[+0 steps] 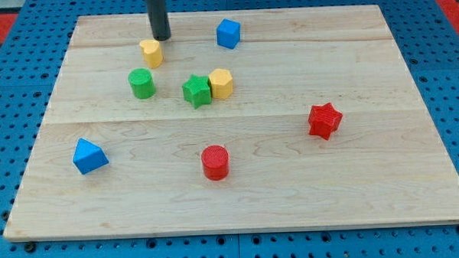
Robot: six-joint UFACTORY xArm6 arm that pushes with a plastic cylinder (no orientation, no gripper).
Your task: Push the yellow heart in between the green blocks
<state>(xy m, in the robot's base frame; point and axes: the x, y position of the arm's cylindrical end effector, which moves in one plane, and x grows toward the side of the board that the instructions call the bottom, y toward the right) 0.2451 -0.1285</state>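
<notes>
The yellow heart [151, 52] lies near the view's top left of the wooden board [239, 197]. My tip [160, 38] stands just above and right of it, touching or nearly touching its upper edge. The green cylinder [141, 83] sits below the heart. The green star [197, 90] sits to the cylinder's right, with a gap between the two green blocks. A yellow hexagon [221, 83] touches the star's right side.
A blue cube [228, 33] is at the view's top centre. A blue triangular block [89, 156] is at the lower left. A red cylinder [214, 162] is at the bottom centre, a red star [324, 120] at the right.
</notes>
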